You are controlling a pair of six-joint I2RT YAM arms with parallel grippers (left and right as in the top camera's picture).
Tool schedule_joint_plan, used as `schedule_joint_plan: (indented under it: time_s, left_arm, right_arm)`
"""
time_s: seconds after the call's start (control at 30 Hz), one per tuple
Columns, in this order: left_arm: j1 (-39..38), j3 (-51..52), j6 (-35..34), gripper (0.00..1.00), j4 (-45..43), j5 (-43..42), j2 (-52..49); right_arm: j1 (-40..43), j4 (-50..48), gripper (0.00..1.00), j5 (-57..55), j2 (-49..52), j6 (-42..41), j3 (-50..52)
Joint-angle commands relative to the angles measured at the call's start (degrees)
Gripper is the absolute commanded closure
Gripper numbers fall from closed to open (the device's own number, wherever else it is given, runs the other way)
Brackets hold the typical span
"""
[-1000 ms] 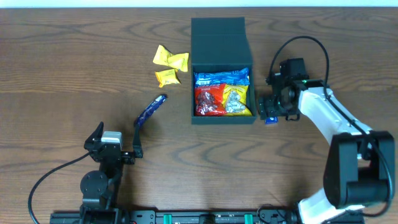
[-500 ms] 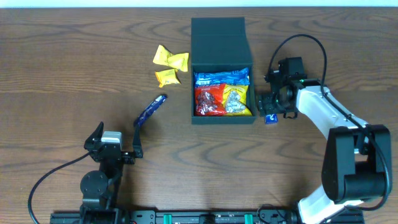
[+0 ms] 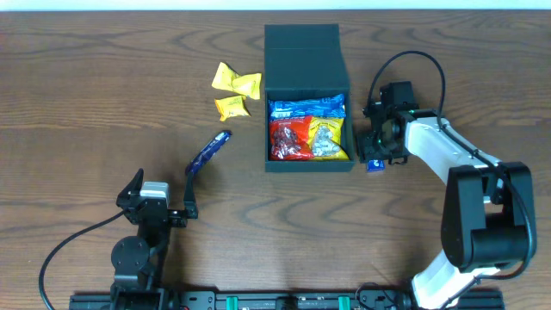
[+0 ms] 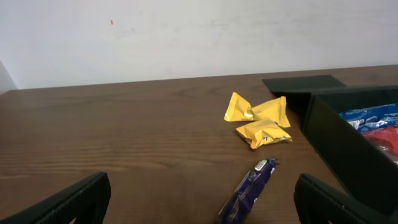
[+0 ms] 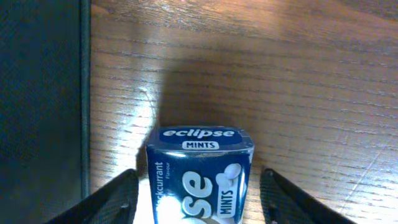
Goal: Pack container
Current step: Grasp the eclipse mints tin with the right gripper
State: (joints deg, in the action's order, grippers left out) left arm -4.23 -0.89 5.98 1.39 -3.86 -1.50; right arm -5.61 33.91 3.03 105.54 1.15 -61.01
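The dark container (image 3: 308,166) sits open at the table's centre with its lid flap (image 3: 301,47) laid back. It holds a blue packet (image 3: 307,106), a red packet (image 3: 288,139) and a yellow packet (image 3: 328,138). My right gripper (image 3: 376,148) is open just right of the container, its fingers on either side of a blue Eclipse mints box (image 3: 375,165) that stands on the table. In the right wrist view the mints box (image 5: 199,168) sits between the fingers (image 5: 199,190) with gaps on both sides, and the container wall (image 5: 37,93) is at left. My left gripper (image 3: 164,179) is open and empty at front left.
A blue-purple snack bar (image 3: 209,152) lies left of the container, and in the left wrist view it (image 4: 249,190) lies ahead between the open fingers (image 4: 202,199). Two yellow packets (image 3: 234,90) lie at the back left; they also show in the left wrist view (image 4: 258,118).
My right gripper has shifted slightly left and back, closer to the container wall. The mints box stays on the table. The left arm has not moved.
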Motion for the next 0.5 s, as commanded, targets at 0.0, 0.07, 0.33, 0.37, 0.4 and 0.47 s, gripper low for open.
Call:
schedule_joint_plan:
  time_s: [0.0,0.07,0.33,0.37,0.4,0.47]
  left_arm:
    - [-0.1,0.6,-0.2,0.05,2.7,-0.1,0.1]
    - [-0.1,0.6,-0.2,0.05,2.7,-0.1,0.1]
    - [-0.1,0.6,-0.2,0.05,2.7,-0.1,0.1]
    - [-0.1,0.6,-0.2,0.05,2.7,-0.1,0.1]
    - [-0.1,0.6,-0.2,0.05,2.7,-0.1,0.1]
    - [-0.1,0.6,-0.2,0.05,2.7,-0.1,0.1]
  right_arm:
    - [-0.5,-0.1,0.44,0.0,0.4,-1.6,-0.9]
    - [-0.5,-0.1,0.48,0.0,0.4,-1.6,-0.9]
    - [-0.5,-0.1,0.58,0.0,0.4,-1.6,-0.9]
    - [-0.5,-0.1,0.58,0.0,0.4,-1.6,-0.9]
    - [-0.5,-0.1,0.58,0.0,0.4,-1.6,-0.9]
    - [-0.5,-0.1,0.59,0.0,0.4,-1.6,-0.9]
